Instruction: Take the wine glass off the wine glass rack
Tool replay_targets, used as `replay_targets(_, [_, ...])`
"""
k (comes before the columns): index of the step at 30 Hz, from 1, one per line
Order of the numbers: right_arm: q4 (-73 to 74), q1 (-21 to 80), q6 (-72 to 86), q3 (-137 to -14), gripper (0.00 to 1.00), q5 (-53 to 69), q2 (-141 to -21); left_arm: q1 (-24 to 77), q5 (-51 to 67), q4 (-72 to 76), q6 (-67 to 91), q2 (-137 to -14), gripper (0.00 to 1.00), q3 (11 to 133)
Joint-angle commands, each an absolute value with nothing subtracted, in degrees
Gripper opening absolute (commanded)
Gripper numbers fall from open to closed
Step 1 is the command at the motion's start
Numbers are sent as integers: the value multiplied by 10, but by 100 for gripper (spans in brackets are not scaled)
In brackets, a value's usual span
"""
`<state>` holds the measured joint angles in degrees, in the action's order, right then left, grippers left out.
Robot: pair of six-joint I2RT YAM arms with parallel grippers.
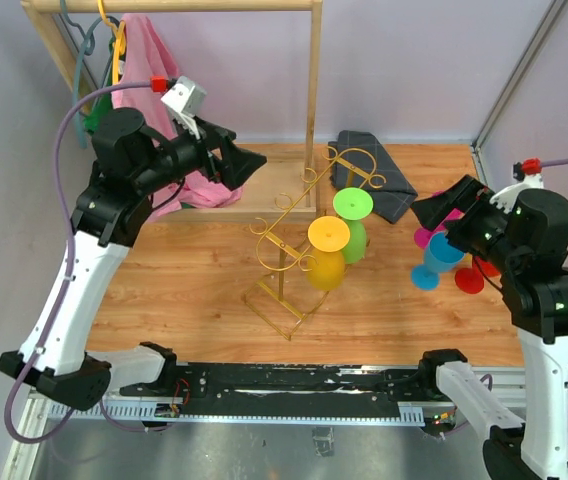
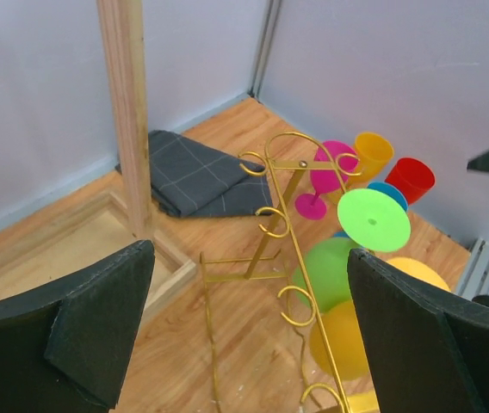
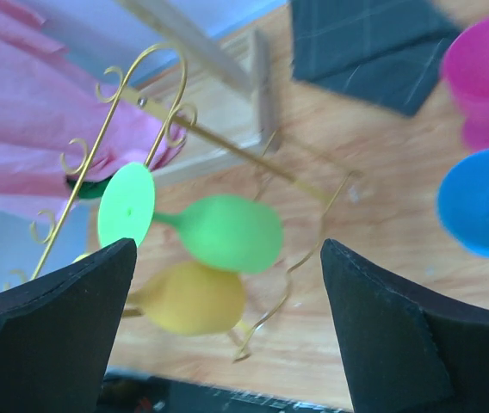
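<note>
Lime-green plastic wine glass (image 1: 353, 243) is hanging upside down on the gold-yellow thin wire wine glass rack (image 1: 282, 298). Its round foot is sitting in a scroll hook near the top and its bowl is pointing down. A yellow plastic wine glass (image 1: 326, 270) is hanging the same way just beside it, one hook lower, with the two bowls close together. The rack is standing on its square wire base near the middle of the light wooden tabletop (image 1: 184, 290). The left gripper (image 1: 249, 162) is hovering to the rear left, well apart from the rack, with its black fingers spread wide and nothing between them; its wrist view is looking past them at the hooks and both hanging glasses. The right gripper (image 1: 432, 208) is hovering to the right of the rack, near the green glass, also spread wide and gripping nothing. Loose plastic glasses are sitting on the table beside it: blue glass (image 1: 442, 252), magenta glass (image 1: 422, 238), red glass (image 1: 469, 280). A folded dark grey cloth (image 1: 379, 180) is lying behind the rack. A wooden clothes rack (image 1: 314, 80) is standing at the rear left, with a pink cloth (image 1: 144, 55) hanging from it.
</note>
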<state>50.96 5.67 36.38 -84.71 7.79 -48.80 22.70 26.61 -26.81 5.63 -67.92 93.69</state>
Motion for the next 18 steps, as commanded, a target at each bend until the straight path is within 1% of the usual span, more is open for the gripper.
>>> replay_targets(1, [476, 69, 494, -789, 91, 189, -462, 216, 261, -237, 160, -717, 99, 962])
replay_targets(5, [421, 85, 539, -755, 92, 213, -454, 164, 365, -197, 320, -756, 99, 962])
replay_targets(11, [380, 141, 552, -763, 91, 197, -494, 130, 439, -174, 426, -789, 99, 962])
replay_targets(15, [344, 166, 581, -741, 86, 190, -508, 109, 482, -136, 516, -792, 99, 929])
replay_targets(18, [331, 178, 598, -719, 82, 181, -509, 102, 486, -147, 526, -789, 99, 924])
